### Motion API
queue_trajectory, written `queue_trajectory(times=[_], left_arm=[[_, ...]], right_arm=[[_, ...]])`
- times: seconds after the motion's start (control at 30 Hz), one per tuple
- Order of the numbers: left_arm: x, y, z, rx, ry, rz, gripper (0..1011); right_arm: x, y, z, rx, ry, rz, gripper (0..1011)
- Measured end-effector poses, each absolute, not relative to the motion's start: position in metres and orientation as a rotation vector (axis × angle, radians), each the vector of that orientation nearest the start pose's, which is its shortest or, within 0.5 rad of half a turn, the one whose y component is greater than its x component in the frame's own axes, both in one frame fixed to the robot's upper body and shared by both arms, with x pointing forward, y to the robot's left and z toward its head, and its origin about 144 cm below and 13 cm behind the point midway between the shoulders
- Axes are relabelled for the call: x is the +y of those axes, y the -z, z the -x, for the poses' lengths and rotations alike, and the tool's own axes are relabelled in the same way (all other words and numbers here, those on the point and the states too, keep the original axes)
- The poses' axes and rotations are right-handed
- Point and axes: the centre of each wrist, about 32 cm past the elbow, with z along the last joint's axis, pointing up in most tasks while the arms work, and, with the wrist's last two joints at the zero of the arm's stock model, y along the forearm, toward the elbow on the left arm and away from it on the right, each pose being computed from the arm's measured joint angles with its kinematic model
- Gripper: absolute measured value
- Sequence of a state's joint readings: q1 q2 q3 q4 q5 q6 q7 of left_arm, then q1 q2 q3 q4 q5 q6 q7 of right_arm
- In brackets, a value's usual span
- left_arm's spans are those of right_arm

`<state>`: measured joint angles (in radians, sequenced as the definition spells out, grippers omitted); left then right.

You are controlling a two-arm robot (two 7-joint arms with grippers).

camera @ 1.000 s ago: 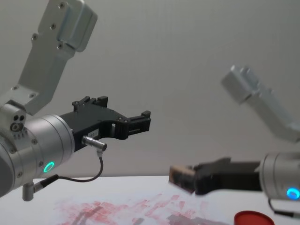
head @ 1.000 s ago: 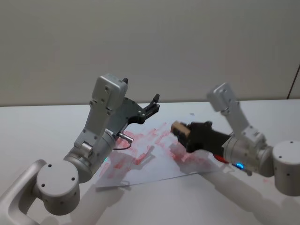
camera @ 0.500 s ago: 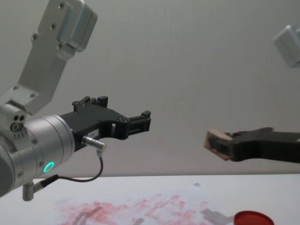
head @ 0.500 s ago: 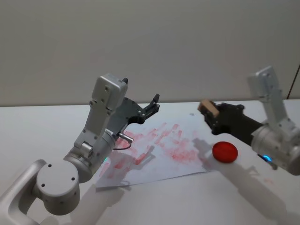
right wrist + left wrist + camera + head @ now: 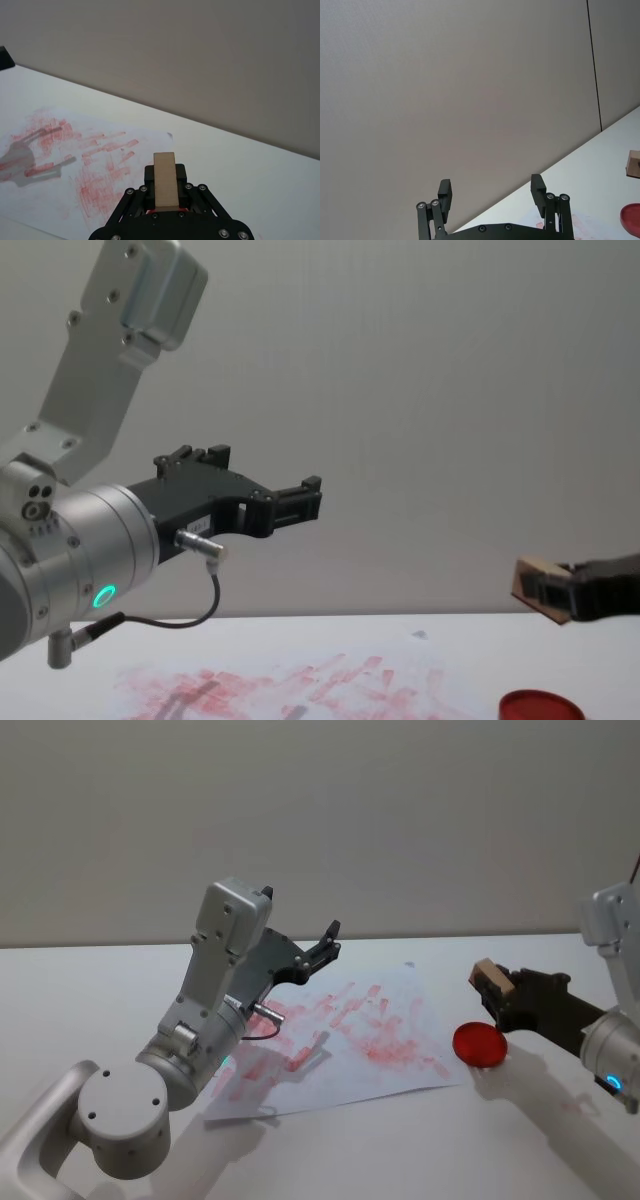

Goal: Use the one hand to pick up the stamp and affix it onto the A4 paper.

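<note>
Head view, right gripper (image 5: 497, 995): clamping the stamp (image 5: 492, 982), a pale wooden block, above the round red ink pad (image 5: 479, 1044).
Stamp axis: seemingly pointing lengthwise toward the ink-smeared A4 paper (image 5: 340, 1040).
Left gripper (image 5: 328, 942): hanging raised, fingers apart.

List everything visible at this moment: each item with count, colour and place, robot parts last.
stamp: one, pale tan wood, held in the air above the ink pad.
ink pad: one, red, round, on the table just off the paper's right edge.
A4 paper: one, white with red smears, flat on the table centre.
table: one, white.
right gripper: black, jaws shut on the stamp.
left gripper: black, jaws open, raised above the paper's left part.
</note>
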<state>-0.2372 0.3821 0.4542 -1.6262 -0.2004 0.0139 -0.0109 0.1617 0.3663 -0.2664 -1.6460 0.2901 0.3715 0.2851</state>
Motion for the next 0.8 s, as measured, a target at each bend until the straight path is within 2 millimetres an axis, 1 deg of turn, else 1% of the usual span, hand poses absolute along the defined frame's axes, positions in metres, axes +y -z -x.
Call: queue_trajectory(times=[0.23, 0.37, 0.8], left_arm=[[0.198, -1.204, -0.492, -0.268, -1.124, -0.061, 1001], [0.198, -1.204, -0.492, -0.268, -1.124, -0.061, 1001], [0.198, -1.204, -0.492, -0.268, -1.124, -0.061, 1001]], right_arm=[[-0.250, -1.201, -0.490, 0.136, 1.029, 0.295, 219], [-0.252, -1.198, -0.494, 0.152, 1.024, 0.323, 219], [-0.248, -1.187, -0.506, 0.185, 0.991, 0.380, 219]])
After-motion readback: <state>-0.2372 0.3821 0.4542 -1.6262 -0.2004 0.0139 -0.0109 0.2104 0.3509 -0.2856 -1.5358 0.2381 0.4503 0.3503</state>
